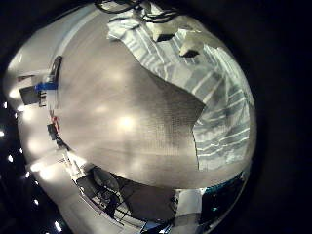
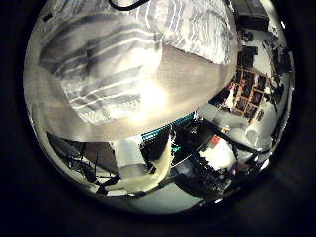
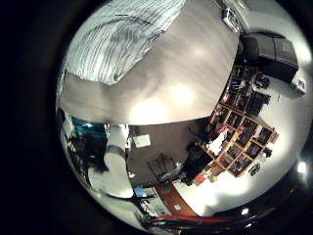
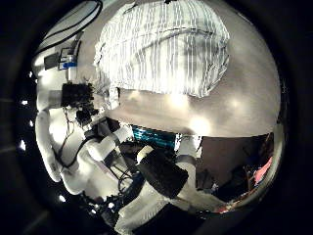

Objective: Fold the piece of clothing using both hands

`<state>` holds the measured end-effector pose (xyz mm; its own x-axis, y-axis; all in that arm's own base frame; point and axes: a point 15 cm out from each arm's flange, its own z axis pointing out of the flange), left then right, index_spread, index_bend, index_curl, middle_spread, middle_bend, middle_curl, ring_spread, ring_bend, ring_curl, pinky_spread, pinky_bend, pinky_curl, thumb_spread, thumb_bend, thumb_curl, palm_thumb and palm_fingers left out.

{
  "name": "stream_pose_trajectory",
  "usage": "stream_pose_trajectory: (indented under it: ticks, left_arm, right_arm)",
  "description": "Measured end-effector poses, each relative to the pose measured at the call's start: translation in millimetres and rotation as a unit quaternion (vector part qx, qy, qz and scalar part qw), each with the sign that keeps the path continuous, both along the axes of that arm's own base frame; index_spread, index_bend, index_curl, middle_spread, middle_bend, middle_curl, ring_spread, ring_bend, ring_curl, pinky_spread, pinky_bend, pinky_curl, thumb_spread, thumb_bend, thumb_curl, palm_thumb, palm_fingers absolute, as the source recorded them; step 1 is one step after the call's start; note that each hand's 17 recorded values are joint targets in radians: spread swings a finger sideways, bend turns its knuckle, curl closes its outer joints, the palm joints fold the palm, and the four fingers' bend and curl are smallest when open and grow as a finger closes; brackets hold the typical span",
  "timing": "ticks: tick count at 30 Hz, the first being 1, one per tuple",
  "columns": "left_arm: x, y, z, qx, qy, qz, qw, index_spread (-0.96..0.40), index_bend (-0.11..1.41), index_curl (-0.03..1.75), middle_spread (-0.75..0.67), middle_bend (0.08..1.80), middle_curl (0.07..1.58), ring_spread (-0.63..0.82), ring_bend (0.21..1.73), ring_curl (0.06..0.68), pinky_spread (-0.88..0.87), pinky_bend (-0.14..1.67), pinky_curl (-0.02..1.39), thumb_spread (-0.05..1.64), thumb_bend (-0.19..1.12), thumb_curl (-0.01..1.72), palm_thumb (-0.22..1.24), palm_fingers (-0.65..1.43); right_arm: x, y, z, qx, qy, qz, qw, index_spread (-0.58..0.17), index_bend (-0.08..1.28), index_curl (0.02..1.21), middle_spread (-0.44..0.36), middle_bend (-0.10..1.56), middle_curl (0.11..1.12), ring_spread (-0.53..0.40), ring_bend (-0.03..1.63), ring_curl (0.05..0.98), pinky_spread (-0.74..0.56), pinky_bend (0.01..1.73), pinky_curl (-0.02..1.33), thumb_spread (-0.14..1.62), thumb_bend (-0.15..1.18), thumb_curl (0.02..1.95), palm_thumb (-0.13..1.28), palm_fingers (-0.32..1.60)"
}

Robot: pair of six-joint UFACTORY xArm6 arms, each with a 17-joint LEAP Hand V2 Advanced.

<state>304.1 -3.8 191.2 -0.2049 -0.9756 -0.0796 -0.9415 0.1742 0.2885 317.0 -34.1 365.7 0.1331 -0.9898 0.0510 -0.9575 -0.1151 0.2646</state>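
You can see the striped shirt (image 4: 161,44) lying flat on the tabletop (image 3: 176,83). It sits well below both palms. It fills more of the left robot hand's view, so that hand seems nearer. You cannot tell if either robot hand is released or clenched.

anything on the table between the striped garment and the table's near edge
No, bare wooden table lies between the striped fabric garment and the edge, clearest in the right thumb side palm view.
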Motion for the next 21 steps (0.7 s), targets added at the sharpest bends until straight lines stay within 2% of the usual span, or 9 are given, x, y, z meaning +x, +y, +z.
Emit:
stream_pose_trajectory:
  ticks: [3, 5, 7, 9, 11, 13, 16, 19, 21]
  left_arm:
    - [1.2, 1.0, -9.3, 0.016, 0.005, 0.006, 0.9998, 0.1, 0.16, 0.33, 0.42, 0.22, 0.32, 0.46, 0.72, 0.213, 0.41, 0.43, 0.36, 0.82, -0.03, 0.32, 0.17, 0.12]
    - [4.4, 2.9, -13.0, 0.032, 0.0, 0.009, 0.9995, 0.09, 0.17, 0.33, 0.29, 0.3, 0.35, 0.38, 0.72, 0.209, 0.34, 0.41, 0.35, 0.83, -0.01, 0.34, 0.24, 0.25]
    - [11.3, 6.6, -15.0, 0.048, -0.012, 0.013, 0.9987, 0.06, 0.18, 0.33, 0.17, 0.4, 0.38, 0.22, 0.73, 0.204, 0.23, 0.4, 0.35, 0.88, 0.02, 0.35, 0.34, 0.4]
    - [20.1, 6.5, -16.1, 0.053, -0.027, 0.016, 0.9981, -0.02, 0.18, 0.34, 0.05, 0.56, 0.43, 0.01, 0.81, 0.214, 0.05, 0.47, 0.35, 0.94, 0.08, 0.37, 0.49, 0.72]
    - [30.3, 5.6, -14.3, 0.054, -0.041, 0.019, 0.9975, -0.09, 0.19, 0.35, -0.06, 0.69, 0.48, -0.18, 1.01, 0.275, -0.12, 0.62, 0.4, 0.97, 0.13, 0.41, 0.64, 1.1]
    - [40.5, 4.8, -10.5, 0.052, -0.054, 0.02, 0.997, -0.17, 0.23, 0.39, -0.15, 0.78, 0.58, -0.29, 1.14, 0.358, -0.24, 0.78, 0.49, 0.99, 0.16, 0.44, 0.75, 1.18]
    - [51.9, 3.1, 1.7, 0.047, -0.073, 0.019, 0.9961, -0.27, 0.34, 0.46, -0.25, 0.85, 0.68, -0.38, 1.26, 0.429, -0.37, 0.97, 0.58, 1.02, 0.17, 0.47, 0.82, 1.18]
    - [63.5, 0.3, 24.4, 0.041, -0.099, 0.015, 0.9942, -0.36, 0.44, 0.54, -0.33, 0.91, 0.74, -0.41, 1.32, 0.468, -0.44, 1.08, 0.64, 1.02, 0.14, 0.49, 0.84, 1.12]
    - [67.7, -4.4, 40.6, 0.034, -0.109, 0.011, 0.9934, -0.42, 0.5, 0.6, -0.38, 0.93, 0.78, -0.43, 1.36, 0.487, -0.48, 1.13, 0.67, 1.02, 0.13, 0.51, 0.84, 1.1]
  right_arm:
    - [0.5, -1.8, 1.8, -0.003, -0.002, 0.0, 1.0, -0.391, 0.16, 0.29, -0.002, 0.2, 0.35, 0.18, 0.28, 0.254, 0.4, 0.28, 0.31, 1.27, -0.01, 0.25, 0.31, 0.21]
    - [0.8, -2.1, 3.3, -0.004, -0.004, 0.0, 1.0, -0.391, 0.16, 0.29, -0.002, 0.2, 0.35, 0.18, 0.28, 0.254, 0.4, 0.28, 0.31, 1.27, -0.01, 0.25, 0.31, 0.22]
    - [0.9, -2.1, 4.3, -0.004, -0.005, 0.001, 1.0, -0.39, 0.16, 0.29, -0.002, 0.2, 0.35, 0.18, 0.28, 0.254, 0.4, 0.28, 0.31, 1.27, -0.01, 0.25, 0.31, 0.22]
    - [0.7, -2.6, 4.8, -0.004, -0.006, 0.0, 1.0, -0.39, 0.16, 0.29, -0.002, 0.2, 0.35, 0.18, 0.28, 0.254, 0.4, 0.28, 0.31, 1.27, -0.01, 0.25, 0.31, 0.22]
    - [0.5, -2.6, 4.8, -0.004, -0.005, 0.001, 1.0, -0.391, 0.16, 0.29, -0.002, 0.2, 0.35, 0.18, 0.28, 0.254, 0.4, 0.27, 0.31, 1.27, -0.01, 0.25, 0.31, 0.22]
    - [0.8, -3.5, 5.2, -0.004, -0.006, 0.001, 1.0, -0.392, 0.16, 0.29, -0.002, 0.2, 0.35, 0.179, 0.28, 0.254, 0.4, 0.27, 0.31, 1.27, -0.01, 0.25, 0.31, 0.22]
    - [1.3, -4.7, 3.5, -0.003, -0.005, -0.001, 1.0, -0.389, 0.16, 0.29, -0.006, 0.19, 0.35, 0.175, 0.3, 0.257, 0.39, 0.28, 0.31, 1.27, -0.01, 0.25, 0.31, 0.24]
    - [1.6, -4.8, -0.2, -0.002, -0.003, 0.0, 1.0, -0.388, 0.07, 0.23, -0.087, 0.19, 0.34, 0.048, 0.53, 0.307, 0.3, 0.39, 0.32, 1.27, -0.01, 0.25, 0.32, 0.42]
    - [3.8, -3.4, -4.4, 0.001, 0.001, 0.001, 1.0, -0.386, 0.07, 0.21, -0.107, 0.19, 0.34, -0.005, 0.62, 0.334, 0.22, 0.45, 0.34, 1.28, -0.01, 0.25, 0.33, 0.45]
